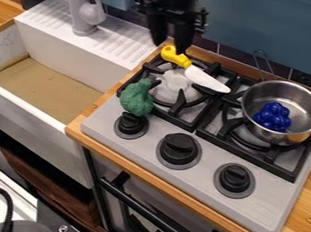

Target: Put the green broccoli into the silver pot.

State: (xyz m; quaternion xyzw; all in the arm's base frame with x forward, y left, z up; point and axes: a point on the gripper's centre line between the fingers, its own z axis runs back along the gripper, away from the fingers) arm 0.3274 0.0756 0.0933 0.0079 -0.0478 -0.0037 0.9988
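Sink first, from where I'm standing: a white basin (41, 117) at the left, with a flat brown sheet (46, 90) lying in the bottom and a grey faucet (84, 15) on the ridged ledge behind it. Next along comes the green broccoli (137, 100), outside the pot, at the front left corner of the grey stove (197, 177). Its fat end faces me, just behind the leftmost of three black knobs (131, 125), and its narrower end points back over the black grate (178, 105) of the left burner.

A little further right, the gripper (170, 45) hangs down at the back of that same burner. Its two fingers stand apart with a gap between them, and I see nothing gripped there. Right below the tips is the yellow handle of a toy knife (206, 80); whether they touch it, I can't tell. The white blade slants across the grate toward the right burner.

Over on the right burner sits the silver pot (309, 106), upright, its thin handle (263, 64) sticking out toward the wall. A bunch of round, shiny blue grapes (273, 116) lies inside it.
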